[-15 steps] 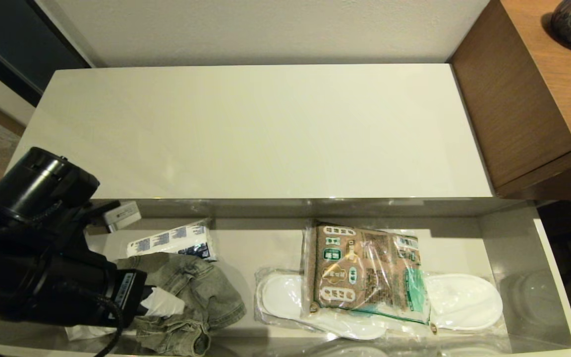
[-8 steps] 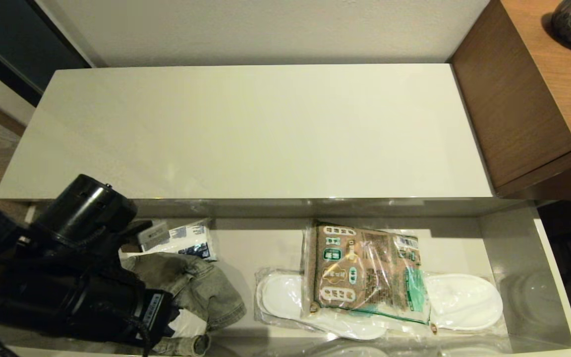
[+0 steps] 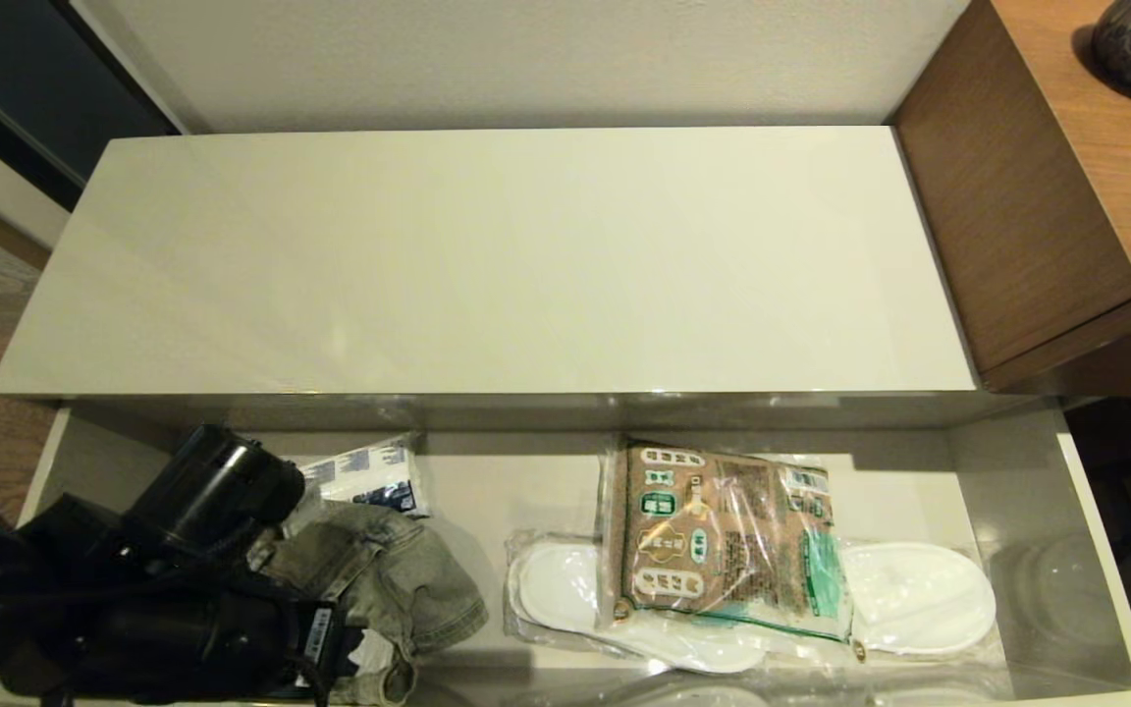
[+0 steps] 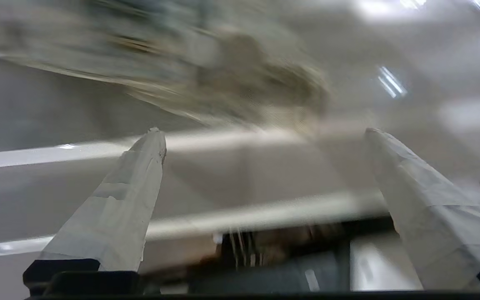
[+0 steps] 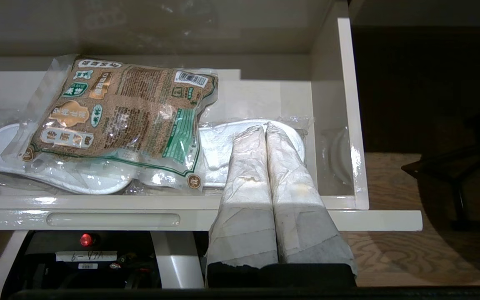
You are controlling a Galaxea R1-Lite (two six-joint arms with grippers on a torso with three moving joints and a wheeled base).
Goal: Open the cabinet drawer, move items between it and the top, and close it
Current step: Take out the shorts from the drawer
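Our left gripper (image 4: 261, 131) is spread wide and empty beside the denim garment (image 3: 384, 579) in the cabinet drawer (image 3: 1017, 471). We risk pinching only a loose fold (it would slip out), or snagging the front wall; our right gripper (image 5: 266, 127), pressed together, stays parked.

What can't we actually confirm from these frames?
- Head view: the left end effector's tips are hidden behind its own black arm, so contact with the denim garment cannot be told.
- Left wrist view: left end effector open, but the garment beyond is motion-blurred.
- Head view: the right end effector is out of frame; the right wrist view shows it shut, empty, near the drawer front.
- Brown packet hides the wrapped slippers' middle.
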